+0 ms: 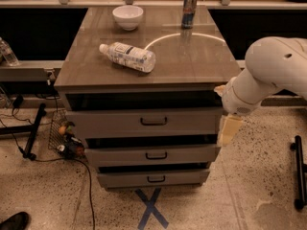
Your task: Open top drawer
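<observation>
the top drawer (110, 123) sits just under the cabinet (192, 61) top, its handle (154, 121) at centre. the gripper (229, 129) hangs beside the right front corner, well apart from that handle — spread open. swinging in, it could clip the corner or hook the lower handle (156, 155) instead — a jolt might roll the bottle (127, 57).

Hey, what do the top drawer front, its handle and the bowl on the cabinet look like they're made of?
The top drawer: grey-brown matte laminate or painted wood, probably; flat even colour. The handle: dark thin loop, likely metal. The bowl: white, glossy, likely ceramic. The gripper hangs beside the drawer's right end.
</observation>
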